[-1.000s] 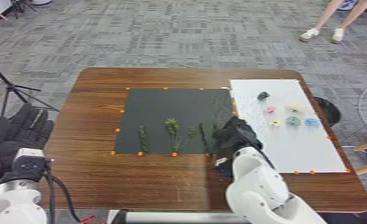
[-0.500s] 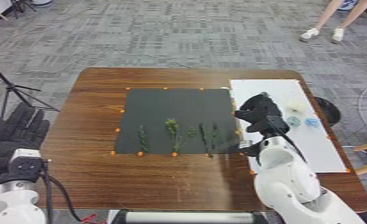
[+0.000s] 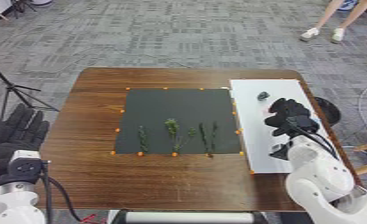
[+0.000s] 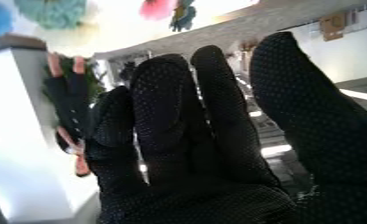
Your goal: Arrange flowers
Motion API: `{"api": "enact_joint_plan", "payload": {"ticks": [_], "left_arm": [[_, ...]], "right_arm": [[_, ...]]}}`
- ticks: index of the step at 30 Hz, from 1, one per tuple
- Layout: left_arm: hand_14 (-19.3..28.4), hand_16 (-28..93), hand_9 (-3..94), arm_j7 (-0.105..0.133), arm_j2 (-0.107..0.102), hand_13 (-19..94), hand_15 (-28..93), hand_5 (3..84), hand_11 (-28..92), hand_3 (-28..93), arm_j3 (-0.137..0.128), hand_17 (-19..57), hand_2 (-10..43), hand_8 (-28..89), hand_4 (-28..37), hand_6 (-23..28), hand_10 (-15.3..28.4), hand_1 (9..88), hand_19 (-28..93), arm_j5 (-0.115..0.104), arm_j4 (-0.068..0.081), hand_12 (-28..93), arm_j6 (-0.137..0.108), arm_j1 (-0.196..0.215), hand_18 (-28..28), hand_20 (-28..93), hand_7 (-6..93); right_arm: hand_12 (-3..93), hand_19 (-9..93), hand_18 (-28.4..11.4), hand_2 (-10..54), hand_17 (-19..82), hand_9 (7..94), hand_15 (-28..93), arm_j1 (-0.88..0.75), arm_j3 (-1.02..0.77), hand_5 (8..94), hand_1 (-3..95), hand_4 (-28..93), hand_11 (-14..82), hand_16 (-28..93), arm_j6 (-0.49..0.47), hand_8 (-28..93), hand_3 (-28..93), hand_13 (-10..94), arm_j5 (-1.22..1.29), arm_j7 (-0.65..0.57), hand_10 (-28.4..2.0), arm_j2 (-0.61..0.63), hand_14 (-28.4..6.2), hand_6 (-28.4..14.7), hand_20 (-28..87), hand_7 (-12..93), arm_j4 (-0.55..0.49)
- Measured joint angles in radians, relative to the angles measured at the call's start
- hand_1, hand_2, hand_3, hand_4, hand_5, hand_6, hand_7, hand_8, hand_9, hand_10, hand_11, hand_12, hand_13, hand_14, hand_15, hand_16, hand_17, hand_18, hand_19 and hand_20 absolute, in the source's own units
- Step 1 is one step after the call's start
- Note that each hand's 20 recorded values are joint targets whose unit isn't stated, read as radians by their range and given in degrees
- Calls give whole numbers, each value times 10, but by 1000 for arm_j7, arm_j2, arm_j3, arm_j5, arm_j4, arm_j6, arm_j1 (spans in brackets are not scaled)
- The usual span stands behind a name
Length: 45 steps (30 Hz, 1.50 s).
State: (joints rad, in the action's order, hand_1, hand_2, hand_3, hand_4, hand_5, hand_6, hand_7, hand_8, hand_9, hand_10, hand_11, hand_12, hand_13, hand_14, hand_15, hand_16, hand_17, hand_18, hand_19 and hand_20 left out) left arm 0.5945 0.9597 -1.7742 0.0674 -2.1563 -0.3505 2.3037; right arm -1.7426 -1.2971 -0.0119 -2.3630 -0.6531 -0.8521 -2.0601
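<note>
The right hand (image 3: pixel 290 117) is the nearer hand: its fingers are extended and released, over the white rectangular sheet (image 3: pixel 266 150). The dark, round, petalled flower head (image 3: pixel 263 95) lies forward and left of these fingers; the teal, ruffled flower head (image 4: pixel 53 11) lies beyond the fingertips. Neither has a clear long axis; grasp alignment is probably free. Lower before closing. The left hand (image 3: pixel 12 137), fingers released, is well apart.

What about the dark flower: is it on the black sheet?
No, in the head view the dark flower lies on the white sheet.
</note>
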Motion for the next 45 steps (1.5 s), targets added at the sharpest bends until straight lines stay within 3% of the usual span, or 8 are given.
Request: {"api": "enact_joint_plan", "payload": {"ticks": [11, 23, 31, 37, 45], "left_arm": [[131, -63, 333, 10, -2, 242, 315, 437, 247, 763, 16, -48, 174, -114, -283, 78, 139, 246, 256, -1, 0, 83, 0, -9, 113, 112, 176], [130, -61, 328, 19, -5, 240, 313, 436, 244, 767, 20, -48, 171, -113, -283, 78, 139, 247, 254, -2, 0, 88, 0, -11, 113, 112, 175], [130, -61, 328, 16, -6, 240, 312, 436, 244, 764, 16, -47, 171, -112, -283, 79, 140, 248, 251, -2, 0, 90, 9, -10, 113, 113, 172], [131, -60, 327, 13, -6, 240, 312, 434, 246, 763, 15, -48, 170, -111, -283, 79, 142, 248, 252, -2, 1, 90, 14, -10, 113, 114, 170], [131, -61, 327, 12, -6, 240, 311, 432, 248, 761, 18, -47, 169, -110, -283, 80, 142, 248, 250, -2, 1, 89, 18, -12, 112, 114, 169]], "right_arm": [[138, 843, -234, -95, 338, 514, 680, 19, 1, 561, 449, -260, 161, 346, -118, -116, 815, 593, -12, 42, -124, 6, -122, -36, 403, 157, 58], [133, 840, -230, -95, 345, 511, 653, 80, 33, 557, 493, -281, 161, 384, -123, -124, 798, 595, -22, 37, -120, 5, -101, -29, 403, 172, 148], [142, 840, -225, -95, 361, 578, 610, 46, 7, 604, 529, -282, 177, 408, -124, -132, 768, 627, -24, 3, -113, 6, -78, -9, 401, 197, 148], [150, 843, -224, -95, 367, 622, 603, 39, 9, 634, 524, -283, 191, 415, -115, -135, 758, 641, -23, 3, -111, 6, -79, 3, 403, 213, 153], [194, 849, -228, -95, 380, 694, 619, 69, 51, 706, 545, -281, 169, 401, -41, -2, 730, 666, -34, 3, -103, 3, -89, -11, 413, 292, 187]]}}
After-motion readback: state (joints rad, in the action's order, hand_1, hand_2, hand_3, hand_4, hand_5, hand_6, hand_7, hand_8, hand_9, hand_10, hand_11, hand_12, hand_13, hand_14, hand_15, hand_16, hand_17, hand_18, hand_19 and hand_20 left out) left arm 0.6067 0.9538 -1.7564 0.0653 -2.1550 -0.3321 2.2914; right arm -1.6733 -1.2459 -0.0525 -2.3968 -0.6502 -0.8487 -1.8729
